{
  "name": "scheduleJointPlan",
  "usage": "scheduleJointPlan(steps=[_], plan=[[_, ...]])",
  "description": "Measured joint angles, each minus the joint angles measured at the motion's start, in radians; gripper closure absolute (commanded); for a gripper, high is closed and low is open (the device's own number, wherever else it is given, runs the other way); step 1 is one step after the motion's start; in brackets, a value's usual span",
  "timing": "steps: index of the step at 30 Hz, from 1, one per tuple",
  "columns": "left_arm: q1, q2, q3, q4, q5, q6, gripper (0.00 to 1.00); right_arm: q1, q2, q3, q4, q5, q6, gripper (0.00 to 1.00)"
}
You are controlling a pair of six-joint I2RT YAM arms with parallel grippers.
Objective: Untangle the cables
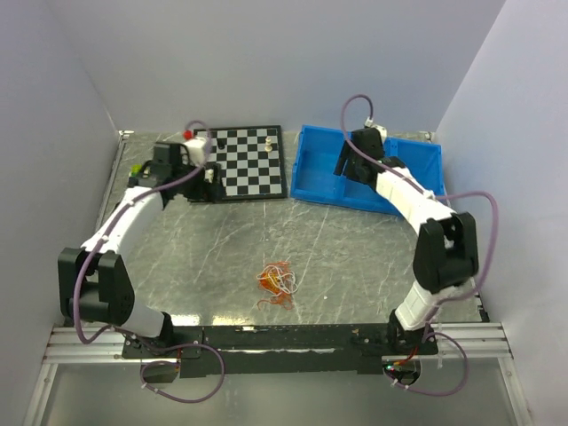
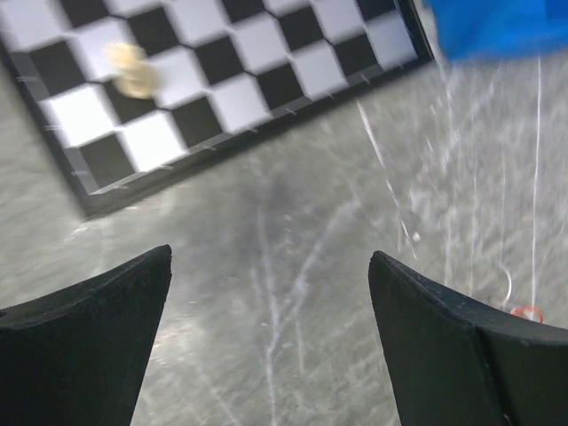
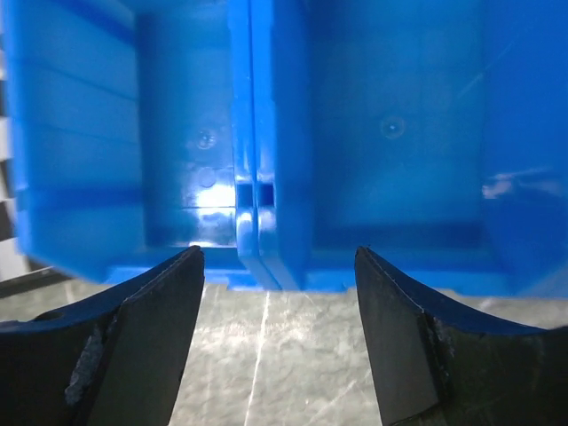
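In the top view the cables (image 1: 277, 282) lie as one small orange, red, yellow and white tangle on the grey marbled table (image 1: 355, 257); they sit in the lower middle of the frame, near the front edge and between the two arm bases; nothing touches them, and both arms reach toward the far side, well apart from the tangle

The left gripper (image 2: 271, 328) is at the upper left of the top view, at the left edge of the chessboard (image 1: 244, 164); in its wrist view the two black fingers (image 2: 89, 328) are spread wide with nothing between them, only bare table below; the board's corner fills the upper left of that frame, with a blurred pale chess piece (image 2: 131, 71) on one of its squares; a small red loop (image 2: 527, 312) shows at the lower right, just beside the finger there, and whether it belongs to the tangle cannot be told

The right gripper (image 3: 280, 328) is at the upper right of the top view, over the near side of the blue bin (image 1: 364, 173), which lies just beside the board's right edge; in its wrist view the jaws are parted and hold nothing; the bin fills the upper part of that frame, its divider (image 3: 253, 133) running down the middle between two compartments; a strip of table shows along the bottom, between the fingers
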Motion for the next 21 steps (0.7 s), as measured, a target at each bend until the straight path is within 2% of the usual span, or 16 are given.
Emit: scheduleJointPlan(steps=[3,8,14,18,21], plan=[[-0.094,0.011,-0.033,0.003,-0.033,0.040,0.03,0.017,0.085,0.055,-0.011,0.016,-0.006,0.35],[-0.140,0.027,-0.056,-0.015,-0.052,0.085,0.03,0.039,0.209,0.179,-0.043,0.057,-0.018,0.71],[-0.130,0.027,-0.058,-0.013,-0.070,0.100,0.03,0.057,0.241,0.216,-0.075,0.117,-0.019,0.82],[-0.130,0.027,-0.070,-0.010,-0.077,0.107,0.03,0.072,0.222,0.168,-0.024,0.152,-0.012,0.93],[-0.130,0.027,-0.074,-0.011,-0.082,0.110,0.03,0.086,0.187,0.101,0.042,0.180,-0.005,0.95]])
